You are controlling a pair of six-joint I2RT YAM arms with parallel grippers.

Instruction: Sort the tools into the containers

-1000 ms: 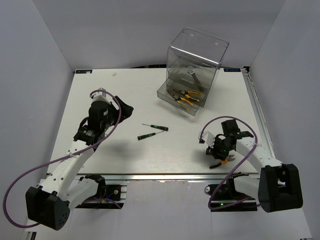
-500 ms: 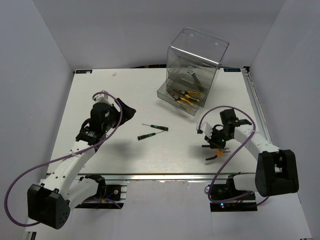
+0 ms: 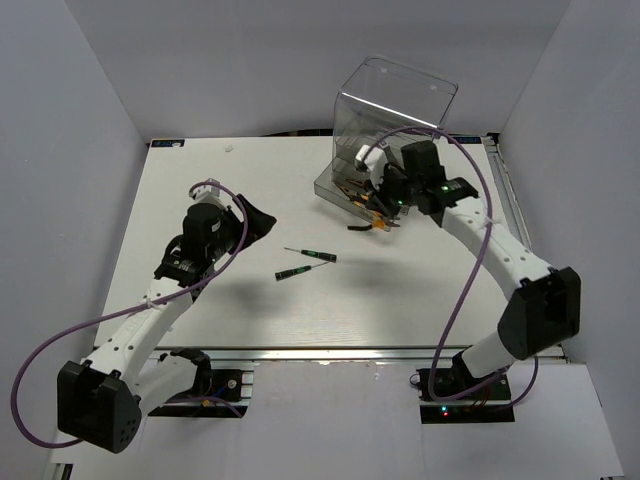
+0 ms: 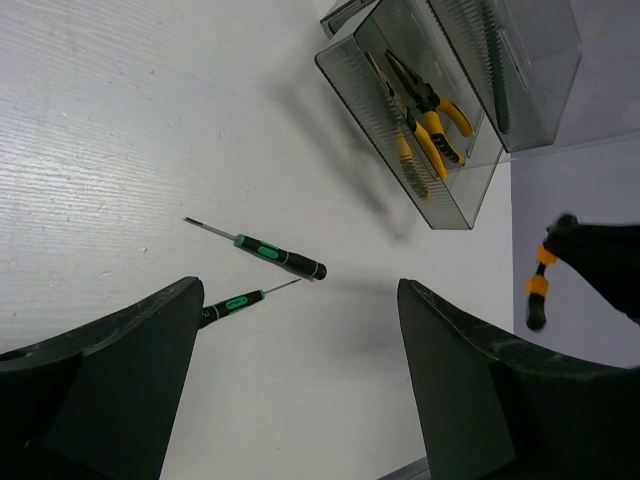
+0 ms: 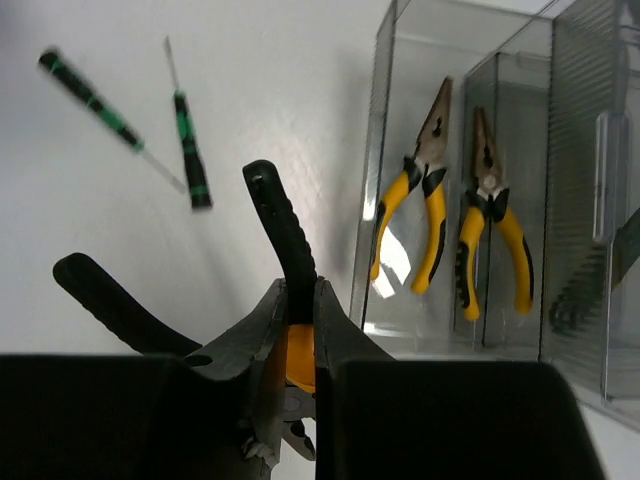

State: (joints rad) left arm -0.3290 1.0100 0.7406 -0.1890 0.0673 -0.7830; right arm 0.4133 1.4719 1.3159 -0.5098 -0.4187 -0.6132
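Note:
My right gripper (image 3: 383, 207) is shut on one black-orange handle of the cutters (image 5: 288, 240) and holds them in the air just in front of the open bottom drawer (image 3: 335, 192) of the smoky transparent cabinet (image 3: 395, 95). The cutters also show in the top view (image 3: 368, 223) and the left wrist view (image 4: 538, 286). Yellow-handled pliers (image 5: 418, 205) lie in that drawer. Two black-green screwdrivers (image 3: 310, 256) (image 3: 293, 271) lie mid-table, their tips pointing opposite ways. My left gripper (image 3: 258, 222) is open and empty, left of them. The wrench is hidden.
Purple cables loop along both arms. The right forearm (image 3: 480, 235) reaches across the table's right half toward the cabinet. The table's metal rail (image 3: 510, 200) runs along the right edge. Grey walls close in the back and sides.
My right arm has carried the cutters from the table's front right up and back to the open drawer. My left arm has shifted only slightly.

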